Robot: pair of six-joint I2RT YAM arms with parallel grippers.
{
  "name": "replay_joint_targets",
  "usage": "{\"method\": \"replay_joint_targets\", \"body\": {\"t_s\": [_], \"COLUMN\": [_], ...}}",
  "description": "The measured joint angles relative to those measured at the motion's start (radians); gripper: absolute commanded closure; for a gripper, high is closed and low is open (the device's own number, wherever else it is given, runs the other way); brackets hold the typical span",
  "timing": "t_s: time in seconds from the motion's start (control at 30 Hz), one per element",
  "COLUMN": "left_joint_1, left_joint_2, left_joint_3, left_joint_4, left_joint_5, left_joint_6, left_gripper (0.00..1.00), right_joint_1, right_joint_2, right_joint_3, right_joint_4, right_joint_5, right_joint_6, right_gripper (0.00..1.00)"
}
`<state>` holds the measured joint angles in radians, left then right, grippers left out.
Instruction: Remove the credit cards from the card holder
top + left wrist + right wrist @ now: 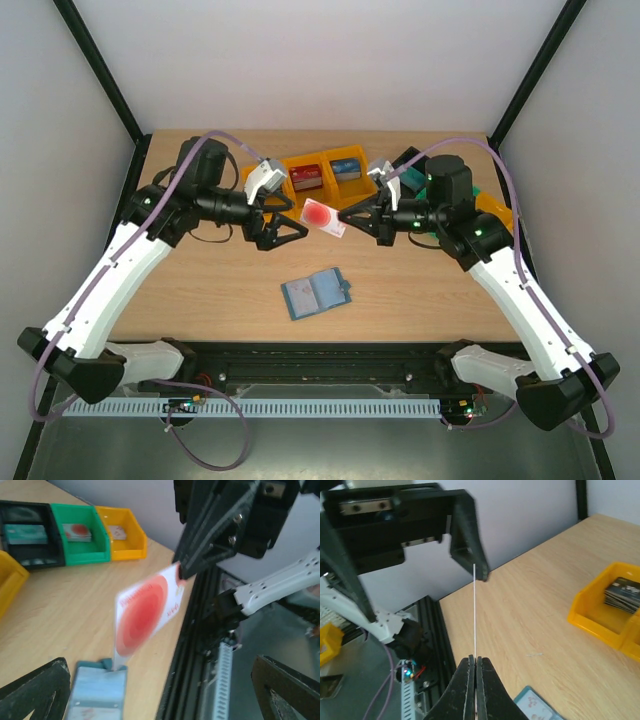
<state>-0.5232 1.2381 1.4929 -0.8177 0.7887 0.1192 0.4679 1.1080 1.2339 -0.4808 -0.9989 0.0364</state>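
A red-and-white credit card (322, 215) hangs in the air above the table, with my right gripper (347, 216) shut on its right edge. In the left wrist view the same card (147, 612) is pinched at its top corner by the right gripper (182, 572). In the right wrist view the card (474, 615) is a thin edge-on line rising from my shut gripper (475, 661). My left gripper (296, 229) stands open just left of the card, not holding it; its fingers (35, 690) spread wide. The teal card holder (316, 292) lies open on the table below.
Yellow bins (305, 176) with stacked cards sit at the back of the table, with a green bin (408, 165) and an orange one (497, 212) behind the right arm. The left wrist view shows black (30, 555), green (80, 555) and yellow (125, 550) bins.
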Motion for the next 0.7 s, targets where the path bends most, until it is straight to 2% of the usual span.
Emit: {"method": "replay_joint_targets", "body": {"t_s": [0.07, 0.1, 0.17, 0.23, 0.3, 0.47, 0.53, 0.57, 0.6, 0.63, 0.67, 0.7], "left_joint_1": [0.006, 0.007, 0.007, 0.007, 0.007, 0.008, 0.010, 0.011, 0.012, 0.014, 0.014, 0.015], "left_joint_2": [0.013, 0.019, 0.030, 0.042, 0.051, 0.052, 0.052, 0.052, 0.051, 0.051, 0.050, 0.047], "left_joint_3": [-0.008, -0.016, -0.034, -0.042, -0.043, -0.053, -0.063, -0.068, -0.071, -0.074, -0.077, -0.082], "left_joint_4": [0.037, 0.055, 0.081, 0.098, 0.116, 0.139, 0.144, 0.147, 0.149, 0.153, 0.156, 0.161], "left_joint_5": [0.046, 0.066, 0.107, 0.141, 0.172, 0.231, 0.253, 0.262, 0.270, 0.278, 0.282, 0.281], "left_joint_6": [-0.067, -0.096, -0.147, -0.183, -0.207, -0.234, -0.238, -0.239, -0.240, -0.244, -0.251, -0.265], "left_gripper": [0.16, 0.28, 0.58, 0.77, 0.86, 0.97, 0.98, 0.98, 0.98, 0.98, 0.98, 0.98], "right_joint_1": [0.001, 0.003, 0.006, 0.010, 0.011, 0.014, 0.016, 0.016, 0.016, 0.016, 0.016, 0.018], "right_joint_2": [-0.010, -0.018, -0.029, -0.031, -0.031, -0.031, -0.031, -0.030, -0.029, -0.029, -0.029, -0.029], "right_joint_3": [-0.012, -0.023, -0.043, -0.054, -0.058, -0.059, -0.059, -0.059, -0.059, -0.059, -0.059, -0.059], "right_joint_4": [0.013, 0.027, 0.046, 0.063, 0.071, 0.090, 0.090, 0.090, 0.090, 0.089, 0.089, 0.090], "right_joint_5": [-0.042, -0.061, -0.084, -0.101, -0.107, -0.121, -0.121, -0.121, -0.120, -0.113, -0.086, -0.052], "right_joint_6": [0.002, 0.008, 0.022, 0.035, 0.042, 0.061, 0.064, 0.066, 0.066, 0.067, 0.072, 0.072], "right_gripper": [0.98, 0.98, 0.98, 0.98, 0.98, 0.98, 0.98, 0.95, 0.71, 0.43, 0.29, 0.27]}}
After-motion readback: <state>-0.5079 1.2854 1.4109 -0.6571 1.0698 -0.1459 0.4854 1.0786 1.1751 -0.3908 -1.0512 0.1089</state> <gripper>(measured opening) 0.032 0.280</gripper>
